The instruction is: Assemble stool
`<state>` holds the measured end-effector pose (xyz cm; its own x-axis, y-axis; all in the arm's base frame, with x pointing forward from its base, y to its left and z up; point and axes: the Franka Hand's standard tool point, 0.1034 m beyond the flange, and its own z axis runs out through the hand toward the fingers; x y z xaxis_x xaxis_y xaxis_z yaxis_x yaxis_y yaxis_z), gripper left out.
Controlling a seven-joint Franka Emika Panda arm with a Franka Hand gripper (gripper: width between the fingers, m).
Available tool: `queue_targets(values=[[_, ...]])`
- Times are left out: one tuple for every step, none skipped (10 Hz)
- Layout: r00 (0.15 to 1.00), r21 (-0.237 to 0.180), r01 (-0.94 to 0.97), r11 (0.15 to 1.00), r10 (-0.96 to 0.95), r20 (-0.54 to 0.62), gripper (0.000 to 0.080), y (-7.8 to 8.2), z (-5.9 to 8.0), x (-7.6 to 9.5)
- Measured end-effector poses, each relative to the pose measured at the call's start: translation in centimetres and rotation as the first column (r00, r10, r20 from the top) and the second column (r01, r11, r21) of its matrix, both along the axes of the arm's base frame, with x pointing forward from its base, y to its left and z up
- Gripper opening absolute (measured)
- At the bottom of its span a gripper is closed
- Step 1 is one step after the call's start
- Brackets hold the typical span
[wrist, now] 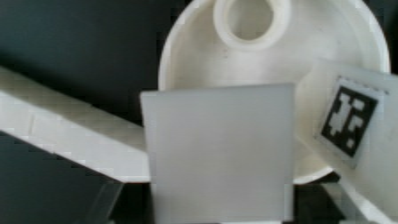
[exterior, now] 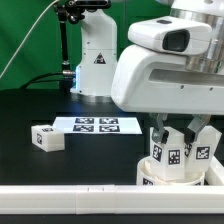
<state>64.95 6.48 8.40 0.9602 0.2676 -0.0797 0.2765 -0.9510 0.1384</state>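
Over the seat (wrist: 205, 58), your claw (exterior: 178, 138) is clamped on a leg (wrist: 215, 135), held upright, likely for socketing. A spare leg (exterior: 46, 138) lies well apart from the seat on the worktop (exterior: 100, 162).

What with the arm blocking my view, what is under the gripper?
The seat, with a leg upright below the gripper and a tagged leg beside it. The held leg covers part of the seat, so its socket is hidden.
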Motion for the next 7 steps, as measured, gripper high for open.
queue_targets(values=[[0.999,-0.001,0.046,0.999,-0.046,0.007,0.0338,0.01,0.0,0.0],[0.992,-0.001,0.122,0.993,-0.122,0.019,0.0338,0.03,0.0,0.0],[0.987,-0.001,0.161,0.987,-0.161,0.025,0.0338,0.04,0.0,0.01],[0.969,0.0,0.245,0.97,-0.245,0.038,0.0338,0.07,0.0,0.0],[0.947,0.004,0.316,0.949,-0.316,0.048,0.0338,0.01,-0.02,0.01],[0.913,0.03,0.404,0.914,-0.405,0.053,0.0338,-0.37,-0.09,0.06],[0.853,0.064,0.514,0.855,-0.518,0.061,0.0338,-0.69,-0.18,0.2]])
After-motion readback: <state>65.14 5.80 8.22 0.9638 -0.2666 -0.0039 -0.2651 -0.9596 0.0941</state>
